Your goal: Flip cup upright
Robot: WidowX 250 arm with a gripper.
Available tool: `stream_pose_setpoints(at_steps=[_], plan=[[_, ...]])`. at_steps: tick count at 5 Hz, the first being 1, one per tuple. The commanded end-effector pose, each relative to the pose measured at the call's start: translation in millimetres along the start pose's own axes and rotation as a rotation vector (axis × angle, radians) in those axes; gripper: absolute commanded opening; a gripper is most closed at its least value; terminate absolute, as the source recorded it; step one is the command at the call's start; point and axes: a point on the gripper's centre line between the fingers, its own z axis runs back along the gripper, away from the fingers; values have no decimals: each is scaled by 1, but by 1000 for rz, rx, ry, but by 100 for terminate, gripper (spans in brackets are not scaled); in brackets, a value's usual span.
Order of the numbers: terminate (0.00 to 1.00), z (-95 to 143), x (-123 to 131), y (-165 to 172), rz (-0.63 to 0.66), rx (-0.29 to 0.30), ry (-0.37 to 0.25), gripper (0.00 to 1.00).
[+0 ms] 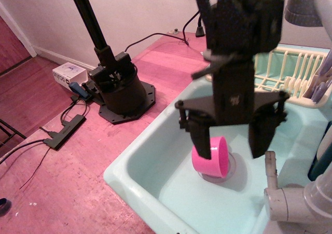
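Your gripper [231, 140] hangs with its jaws wide apart, just over the cup [211, 159]. The pink cup lies on its side in the sink [135, 161]. It looks light, hard and slippery, so pinch it across its round sides.

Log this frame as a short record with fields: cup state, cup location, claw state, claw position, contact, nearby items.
cup state: pink cup on its side, rim facing right
cup location: floor of the pale green sink, over the drain
claw state: claw open, fingers pointing down
claw position: above the cup, left finger in front of the cup's left part
contact: no grip; touching cannot be told
nearby items: dish rack behind the sink, faucet at lower right
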Motion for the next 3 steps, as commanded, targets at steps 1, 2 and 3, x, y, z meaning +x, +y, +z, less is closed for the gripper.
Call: stream_pose_setpoints(at_steps=[1,2,3], plan=[[0,10,-9,-8,-17,31,-35,100],[0,5,-18,-13,-15,22,-41,100],[0,-4,-22,-17,-19,4,-48,100]])
